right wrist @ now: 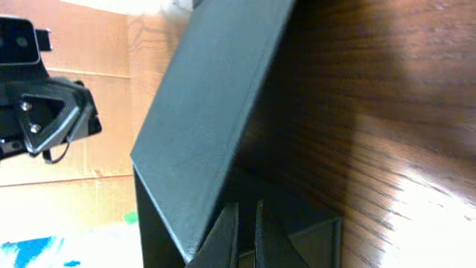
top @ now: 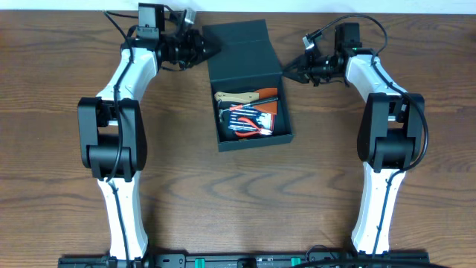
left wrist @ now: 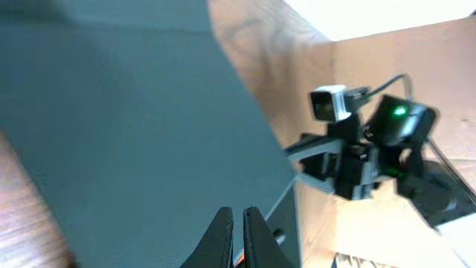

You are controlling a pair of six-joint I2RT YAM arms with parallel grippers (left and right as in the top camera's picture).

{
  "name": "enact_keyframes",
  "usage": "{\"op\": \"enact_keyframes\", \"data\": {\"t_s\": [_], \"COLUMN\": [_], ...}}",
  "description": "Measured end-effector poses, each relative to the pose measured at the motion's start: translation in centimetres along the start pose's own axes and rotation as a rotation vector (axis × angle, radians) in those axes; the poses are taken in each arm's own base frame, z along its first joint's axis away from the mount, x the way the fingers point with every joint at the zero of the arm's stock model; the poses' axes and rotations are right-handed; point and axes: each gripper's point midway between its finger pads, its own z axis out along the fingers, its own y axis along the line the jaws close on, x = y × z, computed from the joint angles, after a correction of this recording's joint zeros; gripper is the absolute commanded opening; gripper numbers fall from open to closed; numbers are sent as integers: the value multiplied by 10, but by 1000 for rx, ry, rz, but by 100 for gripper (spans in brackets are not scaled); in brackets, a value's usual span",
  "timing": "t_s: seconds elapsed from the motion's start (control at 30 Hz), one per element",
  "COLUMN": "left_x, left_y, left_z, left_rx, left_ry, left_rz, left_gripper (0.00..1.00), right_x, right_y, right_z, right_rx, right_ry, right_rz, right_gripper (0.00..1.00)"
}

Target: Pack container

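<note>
The dark container lies open at the table's middle, its flap lid tilted up at the far side. Inside lie red-handled pliers and a tan-handled tool. My left gripper is shut, with its tips at the lid's left edge. In the left wrist view the lid fills the frame behind the shut left gripper. My right gripper is shut at the lid's right edge near the hinge corner. In the right wrist view the right gripper is under the slanted lid. Neither holds anything.
Brown wooden table stretches around the box. Both arm bases stand at the near edge, left and right. The right arm shows across the lid in the left wrist view, the left arm in the right wrist view.
</note>
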Motion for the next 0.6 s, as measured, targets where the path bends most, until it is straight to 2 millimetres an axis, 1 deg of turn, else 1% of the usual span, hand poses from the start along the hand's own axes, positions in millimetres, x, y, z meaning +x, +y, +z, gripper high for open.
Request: {"op": "enact_keyframes", "data": {"t_s": [0.1,0.2,0.3,0.4,0.6], "left_x": [7,8,5,-1,-13], "left_y": [10,18,23,31,47], "left_z": [0,-1,-4,-13,-33], "left_rx": [-48,-89,-109,-124,-135], "left_ry": [17,13,0,-23,-70], "left_rz": [-9,-8,-20,-62,-147], "left_gripper": [6,6,6,6,6], "right_x": [3,8,9,7,1], "right_y": [-7,-19,-30,-38,-44], "right_z": [0,-1,-3,-4,-6], "right_rx": [36,100,164,213,250], "right_ry": [5,11,7,-6,-32], "right_rz": [10,33,48,49,38], "right_gripper": [1,1,1,1,1]}}
